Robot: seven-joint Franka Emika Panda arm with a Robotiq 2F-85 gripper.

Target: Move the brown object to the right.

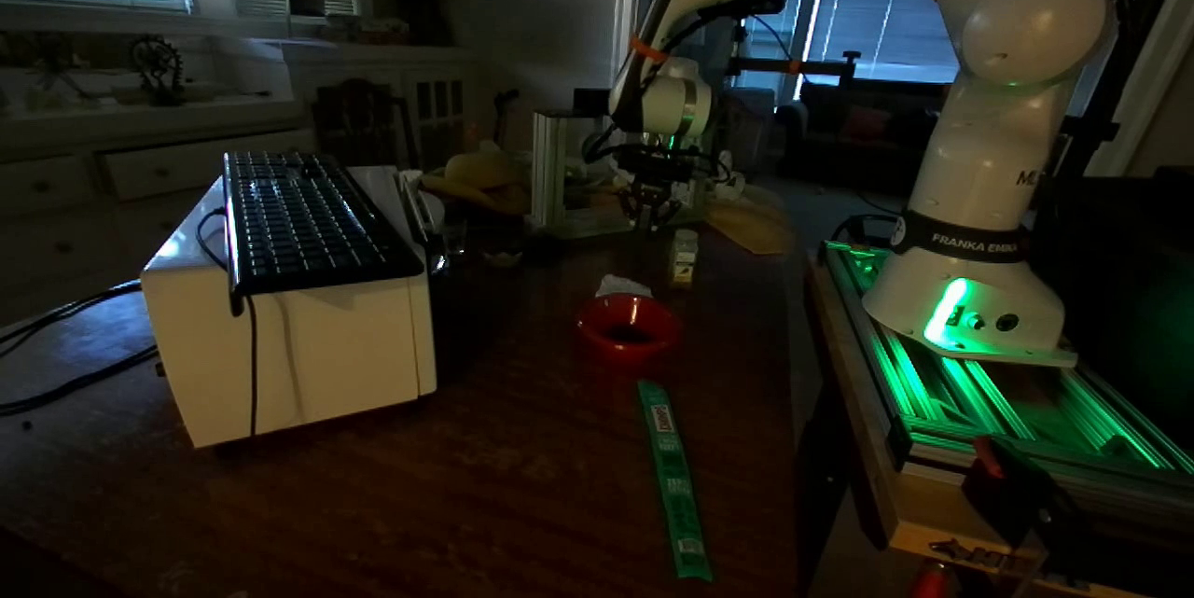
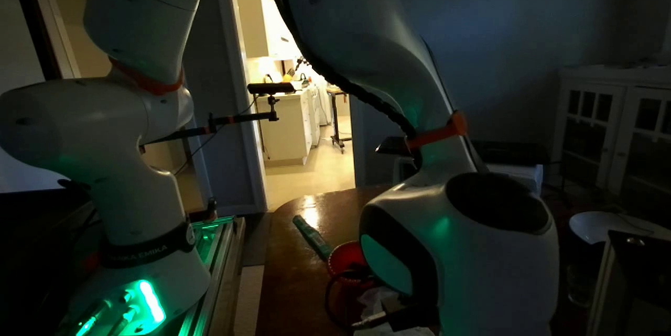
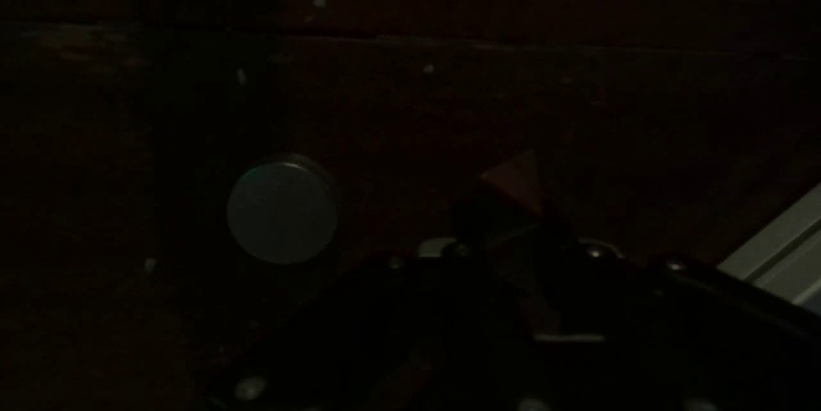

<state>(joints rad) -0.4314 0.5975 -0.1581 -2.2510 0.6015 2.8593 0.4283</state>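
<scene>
A small angular reddish-brown shape (image 3: 518,181) shows between and just beyond my fingertips in the very dark wrist view. It may be the brown object; its outline is hard to make out. My gripper (image 3: 513,249) points down over the dark wooden table (image 3: 397,116). In an exterior view the gripper (image 1: 648,215) hangs low at the far end of the table, behind and left of a small white bottle (image 1: 684,255). The fingers look apart, but it is too dark to tell whether they grip the shape. The arm hides the gripper in an exterior view.
The bottle's round lid (image 3: 282,213) lies left of the gripper. A red bowl (image 1: 630,337), crumpled white paper (image 1: 623,285) and a long green packet (image 1: 673,477) lie nearer. A metal frame (image 1: 546,173) stands behind. A white box (image 1: 308,355) carries a keyboard (image 1: 312,225).
</scene>
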